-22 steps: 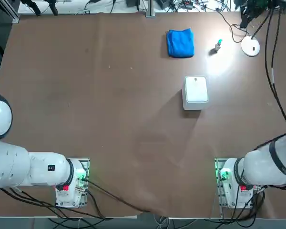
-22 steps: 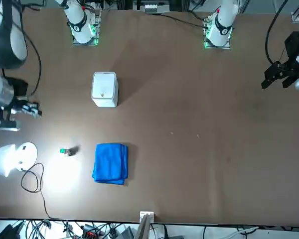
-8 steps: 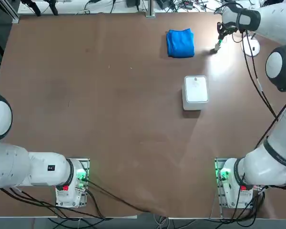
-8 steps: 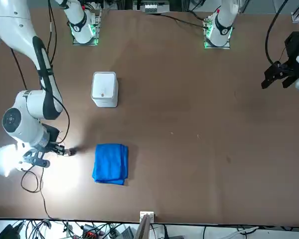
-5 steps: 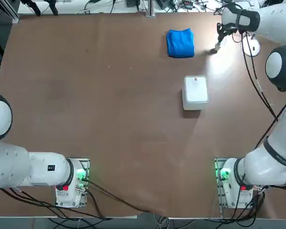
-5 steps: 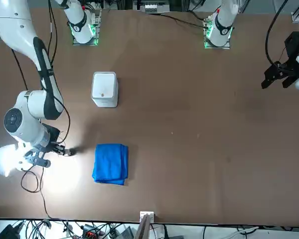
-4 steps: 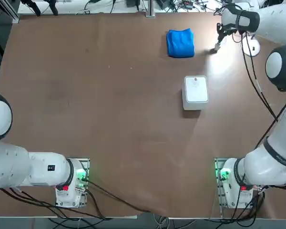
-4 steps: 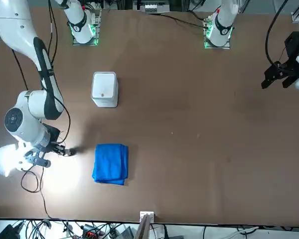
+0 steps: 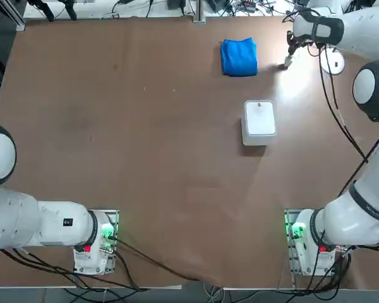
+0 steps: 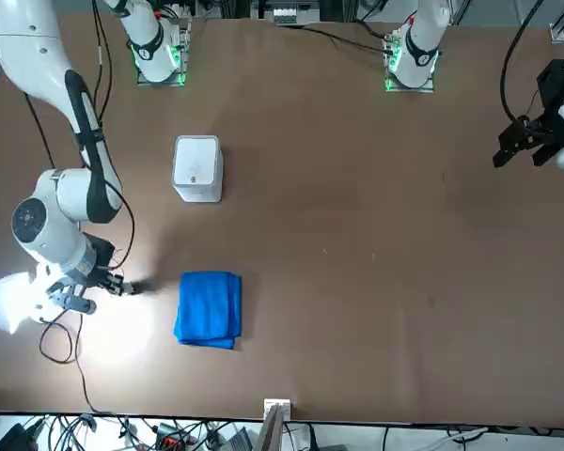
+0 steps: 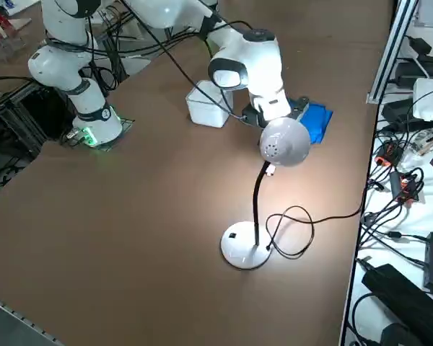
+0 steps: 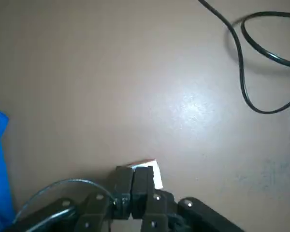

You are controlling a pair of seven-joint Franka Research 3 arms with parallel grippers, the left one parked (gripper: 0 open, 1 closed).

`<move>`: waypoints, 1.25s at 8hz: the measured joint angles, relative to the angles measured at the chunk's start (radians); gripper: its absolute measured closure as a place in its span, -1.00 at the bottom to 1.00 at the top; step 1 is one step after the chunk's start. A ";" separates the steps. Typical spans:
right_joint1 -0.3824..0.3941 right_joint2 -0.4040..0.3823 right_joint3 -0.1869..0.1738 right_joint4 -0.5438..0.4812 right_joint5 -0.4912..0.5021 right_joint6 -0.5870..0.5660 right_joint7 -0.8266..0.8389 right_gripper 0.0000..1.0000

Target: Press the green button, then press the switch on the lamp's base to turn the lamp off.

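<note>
Near the bench's middle we list a white box (image 9: 259, 121), standing alone. Beyond it, at the far side, a folded blue cloth (image 9: 239, 57). Just right of the cloth, the right gripper (image 12: 133, 186), fingers closed together and holding nothing, sits directly over the green button (image 9: 288, 61), whose pale body (image 12: 153, 174) peeks out beside the fingertips. Further right, the lamp's base (image 11: 244, 249), with the lamp (image 11: 283, 143) lit above it and its cord (image 11: 303, 220) looped alongside.

Risks, in our judgement: the button is a small loose stub, so an off-centre push could tip or skid it; the following move toward the base could snag the cord or knock the stem.

The wrist view shows the closed fingers over the button. The side view shows the lamp head and switch face; there the head hides the button.
</note>
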 joint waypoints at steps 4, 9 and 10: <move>0.000 -0.012 0.000 -0.011 0.000 0.000 0.030 0.97; 0.001 -0.026 0.001 0.027 0.000 -0.099 0.041 0.97; 0.001 -0.038 0.001 0.051 0.000 -0.153 0.041 0.97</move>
